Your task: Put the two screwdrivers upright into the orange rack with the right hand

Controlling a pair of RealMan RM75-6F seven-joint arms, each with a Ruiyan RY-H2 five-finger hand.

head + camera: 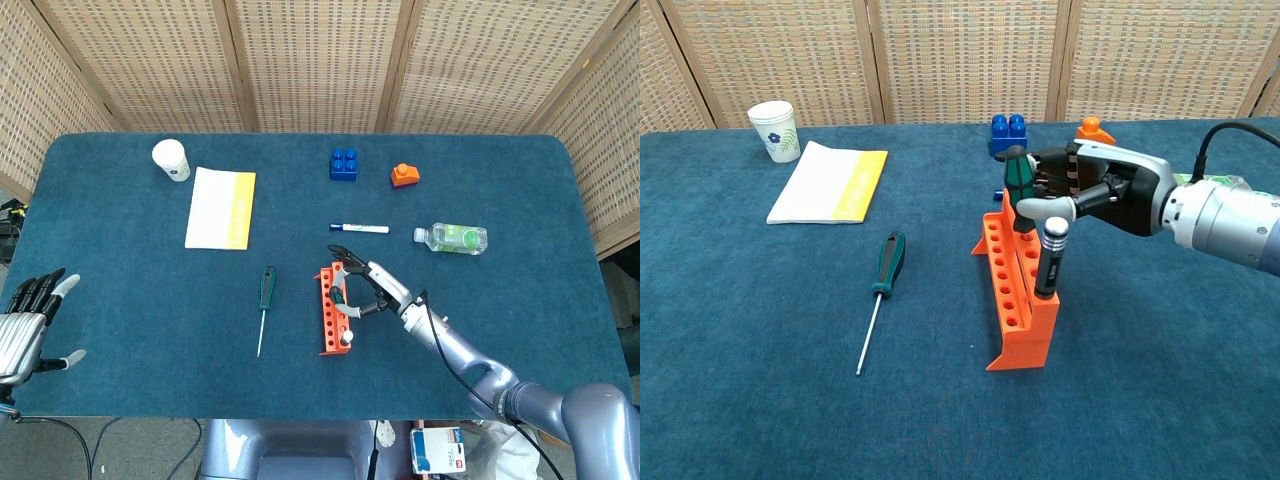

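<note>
The right hand (1080,190) is wrapped around the green handle of a screwdriver (1018,182), thumb across the front, and holds it upright over the far end of the orange rack (1015,285). The handle sits low against the rack's top, so the shaft looks to be going into a hole, though I cannot see whether it is fully seated. A black-handled tool (1050,258) already stands upright in the near end of the rack.

A second green-handled screwdriver (880,295) lies flat on the blue table (760,380), well to the left of the rack, untouched. By my reckoning the job is around halfway: one screwdriver is going in, and the one on the table has yet to be picked up and stood in the rack.

The chest view shows what matters most: the fingers closed on the handle, the two upright tools and the rack's row of holes. From the head view the rack is only a thin orange strip, and hand and handle blur together.

The head view alone shows the left hand (25,320), off at the table's left edge with fingers spread and nothing in them. It also shows a marker (358,228) and a plastic bottle (452,238) beyond the rack.
</note>
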